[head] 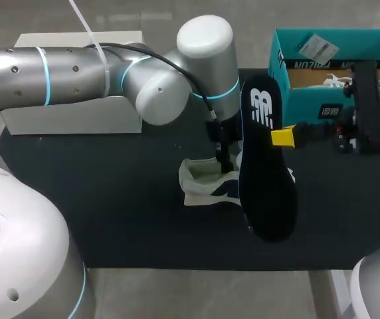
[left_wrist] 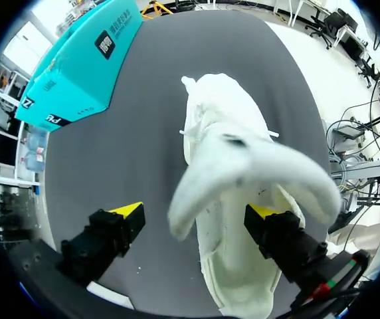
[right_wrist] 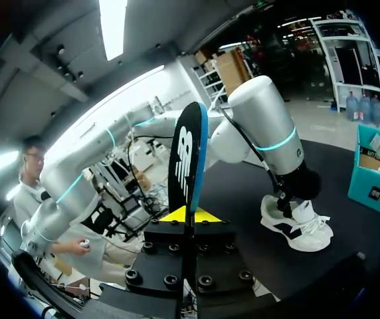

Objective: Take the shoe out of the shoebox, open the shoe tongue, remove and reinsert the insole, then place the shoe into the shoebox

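A white shoe with dark side marks (head: 206,183) lies on the black mat in the middle of the table. My left gripper (head: 222,158) stands over it, open, one finger in the shoe's opening (left_wrist: 230,266) and the other out past the shoe's side, with the raised white tongue (left_wrist: 263,169) just ahead of them. My right gripper (head: 284,137) is shut on the edge of the black insole (head: 266,173), which hangs upright above the shoe's right side. In the right wrist view the insole (right_wrist: 187,156) stands edge-on between the yellow tips (right_wrist: 190,214). The teal shoebox (head: 309,100) sits at the back right.
A pale block (head: 70,116) stands at the mat's back left edge. Something white lies inside the shoebox (head: 333,81). The black mat (head: 110,206) stretches bare to the left and front of the shoe.
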Controlling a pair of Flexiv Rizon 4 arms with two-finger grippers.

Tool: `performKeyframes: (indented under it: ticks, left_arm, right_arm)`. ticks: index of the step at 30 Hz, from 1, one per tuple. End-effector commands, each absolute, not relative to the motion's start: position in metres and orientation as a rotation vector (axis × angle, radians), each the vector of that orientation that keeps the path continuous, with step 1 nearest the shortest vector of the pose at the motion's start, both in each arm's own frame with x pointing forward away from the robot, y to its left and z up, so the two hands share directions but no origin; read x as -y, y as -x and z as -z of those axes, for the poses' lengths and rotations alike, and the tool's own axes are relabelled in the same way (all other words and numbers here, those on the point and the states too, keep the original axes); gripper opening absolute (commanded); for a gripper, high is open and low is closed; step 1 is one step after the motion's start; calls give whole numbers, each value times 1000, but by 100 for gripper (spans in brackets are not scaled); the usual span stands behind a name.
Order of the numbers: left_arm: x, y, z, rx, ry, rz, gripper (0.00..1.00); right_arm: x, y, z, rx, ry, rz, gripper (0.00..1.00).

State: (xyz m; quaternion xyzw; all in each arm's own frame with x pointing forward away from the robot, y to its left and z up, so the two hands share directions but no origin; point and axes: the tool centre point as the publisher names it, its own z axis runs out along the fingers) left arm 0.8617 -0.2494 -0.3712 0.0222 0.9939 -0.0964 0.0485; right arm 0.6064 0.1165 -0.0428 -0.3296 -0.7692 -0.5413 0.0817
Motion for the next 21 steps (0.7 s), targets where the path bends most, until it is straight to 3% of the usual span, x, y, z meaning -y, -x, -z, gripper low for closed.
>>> performKeyframes:
  ticks: [1,5,7,9,10,11,12,21]
  left_arm:
    - [250,-867,371,-3036,-72,306,98]
    - [249,-870,371,-3030,-72,299,94]
    - [249,-870,375,-3034,-73,285,80]
    - [249,-870,377,-3037,-77,276,45]
    - [249,-870,378,-3037,-80,270,33]
    - [249,-869,378,-3037,-86,265,5]
    - [249,-868,378,-3035,-92,263,0]
    - [248,-863,378,-3046,-131,256,0]
  right_arm:
    - [-119,-594,45,2229,1045,1792,0]
    - [-119,-594,45,2229,1045,1792,0]
    - [-119,-594,45,2229,1045,1792,0]
    - [-119,-594,45,2229,1045,1792,0]
    - [-119,-594,45,2229,1045,1792,0]
    - [-119,-594,45,2229,1045,1792,0]
    - [-119,-594,45,2229,1045,1792,0]
    - [-119,-594,45,2229,1045,1792,0]
